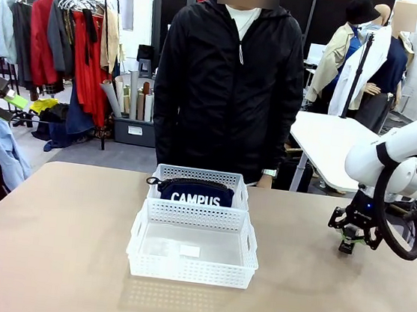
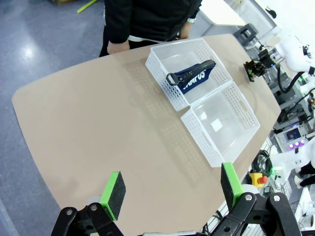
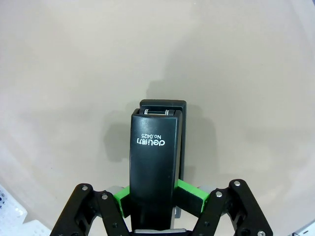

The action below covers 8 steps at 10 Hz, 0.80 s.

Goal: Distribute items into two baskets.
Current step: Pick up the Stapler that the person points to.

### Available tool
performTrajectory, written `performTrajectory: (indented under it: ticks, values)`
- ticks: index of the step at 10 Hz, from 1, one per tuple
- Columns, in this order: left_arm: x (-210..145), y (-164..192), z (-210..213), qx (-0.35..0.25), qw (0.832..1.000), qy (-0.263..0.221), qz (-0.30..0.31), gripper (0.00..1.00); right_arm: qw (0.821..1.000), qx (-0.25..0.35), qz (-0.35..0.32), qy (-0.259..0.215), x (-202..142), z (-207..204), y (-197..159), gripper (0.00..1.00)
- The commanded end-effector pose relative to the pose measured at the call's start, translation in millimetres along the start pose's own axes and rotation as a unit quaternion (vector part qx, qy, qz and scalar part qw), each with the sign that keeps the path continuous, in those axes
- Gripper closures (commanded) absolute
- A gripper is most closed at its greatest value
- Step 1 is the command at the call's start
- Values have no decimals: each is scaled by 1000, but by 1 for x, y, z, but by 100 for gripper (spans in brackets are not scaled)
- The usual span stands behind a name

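A tan table (image 1: 46,258) fills the lower half of the front view. Behind it, at centre, stands a person in a black zipped jacket (image 1: 231,91). At upper left hangs a clothes rack (image 1: 57,33) — red, grey and beige garments on it. Below it sits a grey bin (image 1: 132,128) of rolled tubes. At right — a white table (image 1: 330,143).
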<state>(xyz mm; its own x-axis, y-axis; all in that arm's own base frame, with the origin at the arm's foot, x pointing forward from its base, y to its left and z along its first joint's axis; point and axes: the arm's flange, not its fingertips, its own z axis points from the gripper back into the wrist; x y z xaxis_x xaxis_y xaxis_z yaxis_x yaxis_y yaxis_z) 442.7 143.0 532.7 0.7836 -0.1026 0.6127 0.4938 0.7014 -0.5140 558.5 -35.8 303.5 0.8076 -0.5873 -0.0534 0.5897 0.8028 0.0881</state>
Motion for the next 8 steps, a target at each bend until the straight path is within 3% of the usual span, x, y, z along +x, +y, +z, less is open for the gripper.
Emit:
performTrajectory:
  ticks: [1, 4, 6, 8]
  values:
    - [1, -1, 0, -4, 1000, -4, 5, 0, 999, 10, 34, -1, -1, 13, 6, 89]
    - [1, -1, 0, -4, 1000, -4, 5, 0, 992, 64, 111, -14, -22, 84, 3, 89]
    - [1, -1, 0, -4, 1000, -4, 5, 0, 986, 72, 149, -31, -34, 126, -2, 89]
    - [1, -1, 0, -4, 1000, -4, 5, 0, 977, 66, 203, -16, -49, 167, -9, 89]
